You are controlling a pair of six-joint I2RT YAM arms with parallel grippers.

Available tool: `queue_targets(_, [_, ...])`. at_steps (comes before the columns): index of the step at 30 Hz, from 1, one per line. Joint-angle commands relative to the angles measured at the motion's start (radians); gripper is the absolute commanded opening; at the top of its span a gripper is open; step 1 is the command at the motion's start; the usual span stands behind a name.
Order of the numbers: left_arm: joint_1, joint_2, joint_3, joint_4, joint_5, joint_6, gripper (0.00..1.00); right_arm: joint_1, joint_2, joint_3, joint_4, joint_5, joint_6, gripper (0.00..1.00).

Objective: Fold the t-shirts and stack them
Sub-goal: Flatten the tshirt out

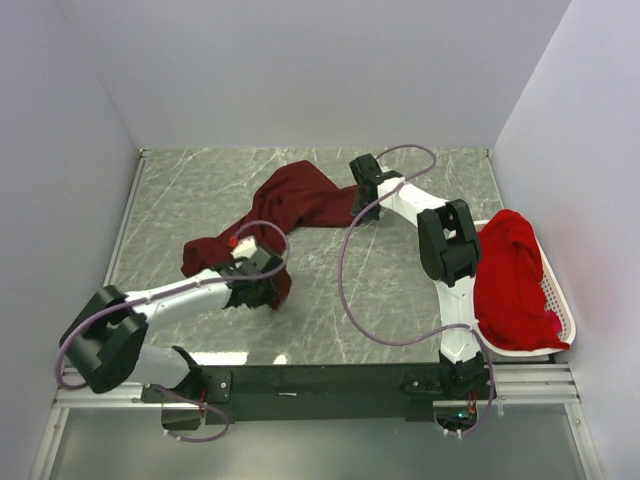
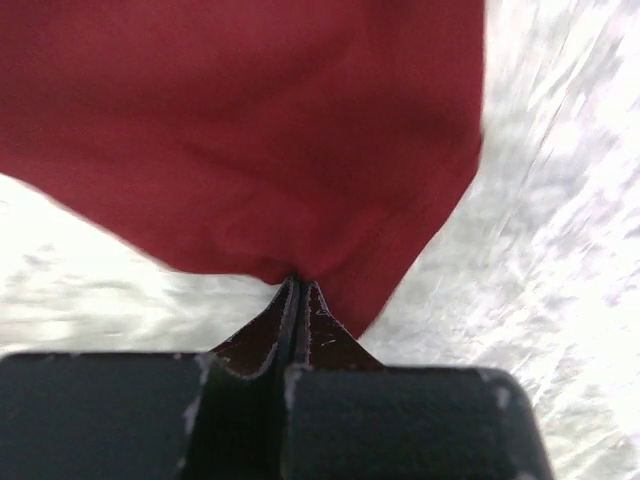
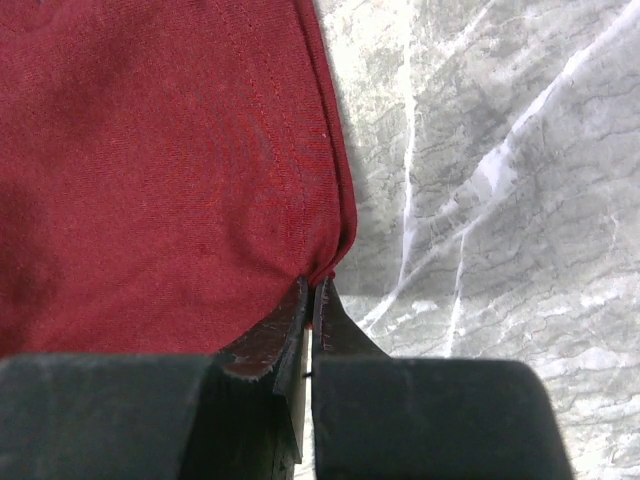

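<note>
A dark maroon t-shirt [image 1: 295, 200] lies stretched across the marble table from back centre to the left. My left gripper [image 1: 272, 292] is shut on its near edge; in the left wrist view the closed jaws [image 2: 300, 283] pinch the cloth [image 2: 250, 130], which hangs in front of them. My right gripper [image 1: 358, 214] is shut on the shirt's right end; in the right wrist view the jaws [image 3: 313, 280] clamp a corner of the hem of the cloth [image 3: 150, 150]. Bright red t-shirts [image 1: 510, 270] are heaped in the basket on the right.
A white perforated basket [image 1: 560, 312] stands at the table's right edge beside the right arm. Grey walls close in the table on the left, back and right. A purple cable [image 1: 345, 290] loops from the right arm over the table's middle.
</note>
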Motion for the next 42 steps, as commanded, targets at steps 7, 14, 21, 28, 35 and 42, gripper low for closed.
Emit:
queue_targets(7, [0.405,-0.356,0.356,-0.217,-0.134,0.288,0.0,-0.098,-0.221,0.055,-0.053,0.077,-0.038,0.0])
queue_targets(14, [0.586,-0.405,0.654,-0.279,-0.163,0.385,0.0,-0.178,-0.513,0.047,-0.082,0.131,-0.096,0.0])
queue_targets(21, [0.753,-0.307,0.809,-0.231,-0.047,0.397,0.0,-0.234,-0.61,0.101,-0.122,0.143,-0.12,0.0])
queue_targets(28, [0.864,-0.005,0.922,-0.101,0.162,0.347,0.01,-0.227,-0.639,-0.047,-0.049,0.097,-0.103,0.0])
queue_targets(35, [0.902,0.607,1.482,-0.251,0.268,0.362,0.0,-0.081,-0.699,-0.4,0.086,0.123,-0.047,0.0])
queue_targets(42, [0.902,0.763,1.573,-0.215,0.351,0.345,0.41,-0.065,-0.648,-0.537,0.155,0.138,-0.032,0.48])
